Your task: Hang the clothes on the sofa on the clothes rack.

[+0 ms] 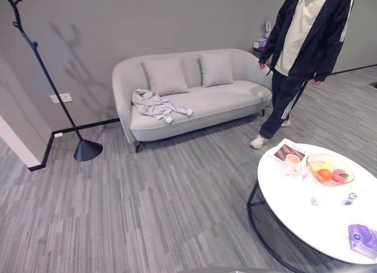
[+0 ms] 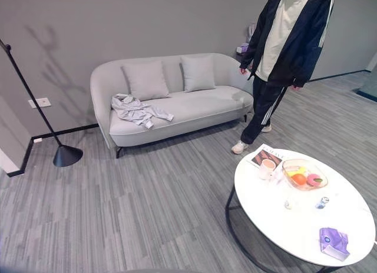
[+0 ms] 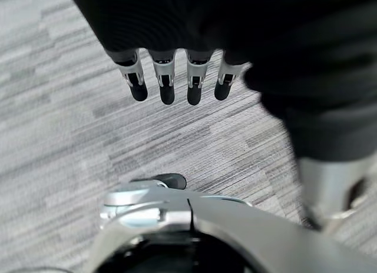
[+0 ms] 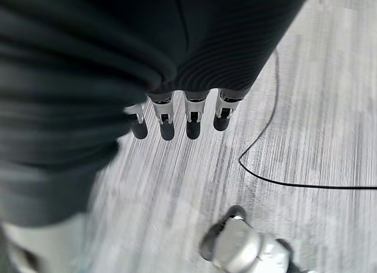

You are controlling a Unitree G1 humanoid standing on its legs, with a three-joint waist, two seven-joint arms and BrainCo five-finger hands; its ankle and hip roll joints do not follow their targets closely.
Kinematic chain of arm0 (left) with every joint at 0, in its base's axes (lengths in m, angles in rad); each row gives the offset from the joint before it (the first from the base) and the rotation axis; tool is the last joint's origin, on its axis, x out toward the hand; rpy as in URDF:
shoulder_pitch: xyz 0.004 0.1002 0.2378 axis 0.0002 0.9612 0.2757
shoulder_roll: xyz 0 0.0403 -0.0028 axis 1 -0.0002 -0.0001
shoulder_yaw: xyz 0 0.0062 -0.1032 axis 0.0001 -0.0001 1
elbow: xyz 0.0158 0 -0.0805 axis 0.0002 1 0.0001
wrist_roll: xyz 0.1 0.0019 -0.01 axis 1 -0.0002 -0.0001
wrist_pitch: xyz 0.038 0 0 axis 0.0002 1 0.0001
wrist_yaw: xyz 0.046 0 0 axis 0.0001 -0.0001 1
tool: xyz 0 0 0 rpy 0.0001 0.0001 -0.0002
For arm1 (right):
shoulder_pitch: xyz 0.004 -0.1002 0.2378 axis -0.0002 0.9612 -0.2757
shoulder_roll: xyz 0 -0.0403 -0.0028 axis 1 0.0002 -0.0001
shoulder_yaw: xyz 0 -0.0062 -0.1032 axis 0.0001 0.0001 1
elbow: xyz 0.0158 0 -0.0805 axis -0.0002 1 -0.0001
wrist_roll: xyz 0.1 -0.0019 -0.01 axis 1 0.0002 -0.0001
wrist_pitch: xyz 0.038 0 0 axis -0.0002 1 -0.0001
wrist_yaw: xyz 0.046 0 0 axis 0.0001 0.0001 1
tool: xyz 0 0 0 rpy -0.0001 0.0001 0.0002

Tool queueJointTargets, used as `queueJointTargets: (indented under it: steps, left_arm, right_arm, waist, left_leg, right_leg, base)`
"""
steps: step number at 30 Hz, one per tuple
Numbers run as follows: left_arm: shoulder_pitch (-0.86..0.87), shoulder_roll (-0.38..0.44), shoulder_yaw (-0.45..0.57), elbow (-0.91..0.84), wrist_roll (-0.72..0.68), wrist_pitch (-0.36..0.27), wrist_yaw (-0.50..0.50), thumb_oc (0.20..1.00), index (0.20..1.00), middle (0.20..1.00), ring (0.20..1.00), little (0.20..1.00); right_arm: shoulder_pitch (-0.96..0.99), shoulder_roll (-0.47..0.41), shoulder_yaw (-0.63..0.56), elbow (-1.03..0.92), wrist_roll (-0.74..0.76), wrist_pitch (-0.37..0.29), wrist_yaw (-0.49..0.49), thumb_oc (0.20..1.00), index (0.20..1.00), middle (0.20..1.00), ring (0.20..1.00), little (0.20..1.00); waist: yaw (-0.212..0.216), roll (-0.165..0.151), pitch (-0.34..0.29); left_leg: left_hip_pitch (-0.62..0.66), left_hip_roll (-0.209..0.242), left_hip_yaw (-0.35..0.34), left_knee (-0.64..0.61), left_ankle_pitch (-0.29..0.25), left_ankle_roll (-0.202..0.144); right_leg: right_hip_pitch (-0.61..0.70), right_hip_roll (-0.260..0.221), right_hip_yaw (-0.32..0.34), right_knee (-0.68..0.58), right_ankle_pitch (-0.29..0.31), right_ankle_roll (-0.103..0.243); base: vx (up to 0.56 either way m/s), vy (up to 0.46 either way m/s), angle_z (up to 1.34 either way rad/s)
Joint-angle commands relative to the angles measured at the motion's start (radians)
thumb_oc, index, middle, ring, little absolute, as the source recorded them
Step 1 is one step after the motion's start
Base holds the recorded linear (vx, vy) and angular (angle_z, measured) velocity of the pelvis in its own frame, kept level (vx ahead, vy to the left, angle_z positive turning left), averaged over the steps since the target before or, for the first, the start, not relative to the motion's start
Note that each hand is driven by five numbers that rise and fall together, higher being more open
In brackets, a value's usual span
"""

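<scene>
Fingers hang straight and relaxed, holding nothing, on both the left hand [image 3: 177, 79] and the right hand [image 4: 182, 117], each poised above bare grey floor [image 1: 147, 214], apparently because the pickup has not begun. The crumpled grey garment [image 1: 156, 105] lies on the left seat of the pale sofa [image 1: 235, 99] at upper centre, its long axis seemingly running toward lower right. The black clothes rack [image 1: 44, 79] stands at far left; a person [image 1: 303, 43] waits upper right, beside a round white table [image 1: 306, 220].
</scene>
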Motion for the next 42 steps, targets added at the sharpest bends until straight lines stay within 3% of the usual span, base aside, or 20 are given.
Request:
queueJointTargets:
  steps: [1, 12, 15, 22, 28, 36, 42]
  left_arm:
    - [-0.037, -0.068, 0.009, 0.038, -0.039, -0.007, -0.021, 1.0, 1.0, 1.0, 1.0, 1.0]
    - [-0.05, -0.07, -0.001, 0.045, -0.051, -0.006, -0.027, 1.0, 1.0, 1.0, 1.0, 1.0]
    - [-0.096, -0.071, -0.055, 0.025, -0.054, -0.017, -0.023, 1.0, 1.0, 1.0, 1.0, 1.0]
    - [-0.115, -0.077, -0.078, 0.044, -0.066, -0.032, -0.02, 1.0, 1.0, 1.0, 1.0, 1.0]
    - [-0.145, -0.089, -0.131, 0.042, -0.077, -0.045, -0.023, 1.0, 1.0, 1.0, 1.0, 1.0]
    - [-0.158, -0.091, -0.155, 0.027, -0.068, -0.045, -0.03, 1.0, 1.0, 1.0, 1.0, 1.0]
    - [-0.155, -0.088, -0.156, -0.007, -0.069, -0.04, -0.036, 1.0, 1.0, 1.0, 1.0, 1.0]
  right_arm:
    - [-0.063, 0.037, -0.036, 0.091, 0.042, 0.008, 0.016, 1.0, 1.0, 1.0, 1.0, 1.0]
    - [-0.09, 0.082, 0.018, 0.091, 0.006, 0.003, 0.035, 1.0, 1.0, 1.0, 1.0, 1.0]
    - [-0.114, 0.158, 0.041, 0.091, 0.029, -0.037, 0.03, 1.0, 1.0, 1.0, 1.0, 1.0]
    - [-0.113, 0.206, 0.041, 0.049, 0.029, -0.046, 0.05, 1.0, 1.0, 1.0, 1.0, 1.0]
    - [-0.091, 0.276, 0.133, -0.183, -0.028, -0.055, 0.081, 1.0, 1.0, 1.0, 1.0, 1.0]
    - [-0.068, 0.301, 0.175, -0.334, -0.036, -0.046, 0.11, 1.0, 1.0, 1.0, 1.0, 1.0]
    - [-0.018, 0.309, 0.239, -0.567, -0.032, -0.033, 0.154, 1.0, 1.0, 1.0, 1.0, 1.0]
  waist:
    - [-0.014, 0.0, -0.028]
    - [-0.01, 0.001, -0.022]
    - [-0.008, 0.003, -0.016]
    - [-0.005, -0.007, -0.004]
    - [0.0, -0.024, 0.038]
    - [0.0, -0.03, 0.066]
    - [0.004, -0.037, 0.097]
  left_leg:
    - [0.028, 0.075, -0.029, -0.035, -0.002, -0.116]
    - [0.026, 0.075, -0.031, -0.035, 0.004, -0.117]
    - [0.028, 0.074, -0.028, -0.035, 0.002, -0.112]
    - [0.036, 0.071, -0.036, -0.035, 0.003, -0.113]
    - [0.045, 0.071, -0.045, -0.035, 0.008, -0.111]
    - [0.047, 0.071, -0.05, -0.035, 0.007, -0.11]
    - [0.043, 0.071, -0.053, -0.035, 0.001, -0.108]
  right_leg:
    - [0.033, -0.069, 0.059, -0.125, 0.168, 0.09]
    - [0.03, -0.069, 0.059, -0.125, 0.174, 0.088]
    - [0.032, -0.068, 0.065, -0.125, 0.175, 0.084]
    - [0.042, -0.064, 0.067, -0.125, 0.173, 0.079]
    - [0.053, -0.053, 0.068, -0.125, 0.176, 0.072]
    - [0.057, -0.049, 0.069, -0.125, 0.178, 0.071]
    - [0.054, -0.05, 0.068, -0.122, 0.179, 0.071]
  base:
    - [0.0, 0.0, 0.0]
    - [0.0, 0.0, 0.0]
    - [-0.01, 0.009, 0.0]
    - [0.0, -0.009, 0.0]
    - [-0.03, -0.042, 0.0]
    - [0.0, -0.004, 0.0]
    - [-0.02, -0.008, 0.0]
